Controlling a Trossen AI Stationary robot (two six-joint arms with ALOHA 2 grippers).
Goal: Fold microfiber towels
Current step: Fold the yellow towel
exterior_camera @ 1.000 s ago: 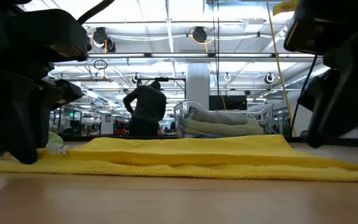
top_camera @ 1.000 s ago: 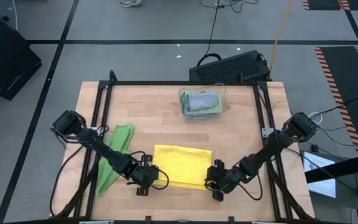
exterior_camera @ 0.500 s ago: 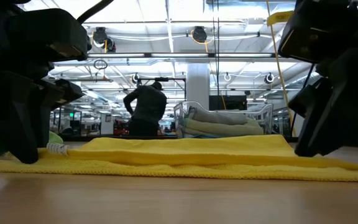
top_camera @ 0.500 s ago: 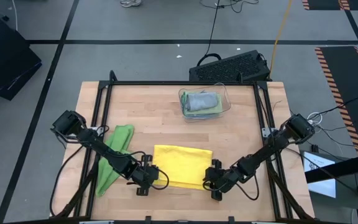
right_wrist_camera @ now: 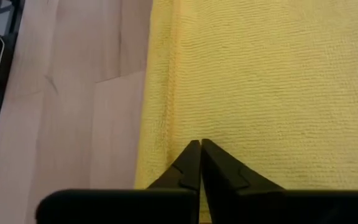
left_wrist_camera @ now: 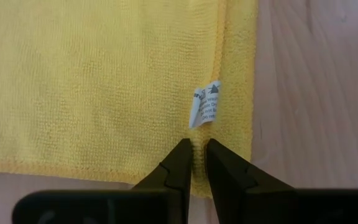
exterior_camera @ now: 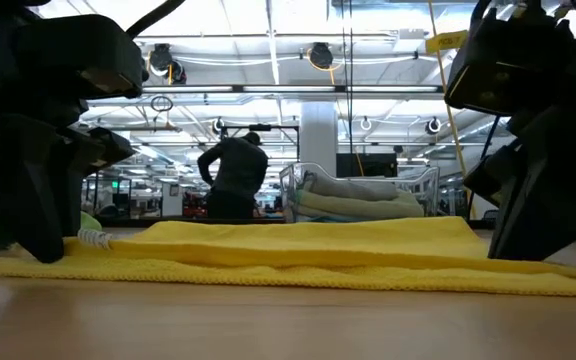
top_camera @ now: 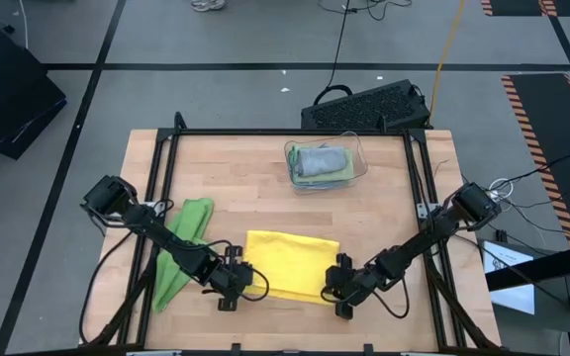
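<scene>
From above, the yellow towel [top_camera: 291, 264] is lying folded near the table's [top_camera: 384, 203] front edge, its long axis running left to right. The left gripper [top_camera: 244, 281] is sitting at its front left corner and the right gripper [top_camera: 332, 287] at its front right corner. A bright green towel [top_camera: 183, 247] is lying crumpled just left of it, under the left arm. Well behind, a clear bin [top_camera: 356, 158] is holding folded grey and green cloths.

At table height, the yellow towel [exterior_camera: 298, 255] is stretching flat across the wood in doubled layers, flanked by both dark grippers. The bin [exterior_camera: 423, 185] is showing behind it, and a person [exterior_camera: 233, 178] is standing far off in the room.

In the left wrist view, the left gripper [left_wrist_camera: 194, 155] is pinching the towel's [left_wrist_camera: 92, 87] stitched hem beside a small white tag [left_wrist_camera: 206, 102].

In the right wrist view, the right gripper [right_wrist_camera: 199, 155] is clenched on the ribbed towel [right_wrist_camera: 260, 81] near its edge.
</scene>
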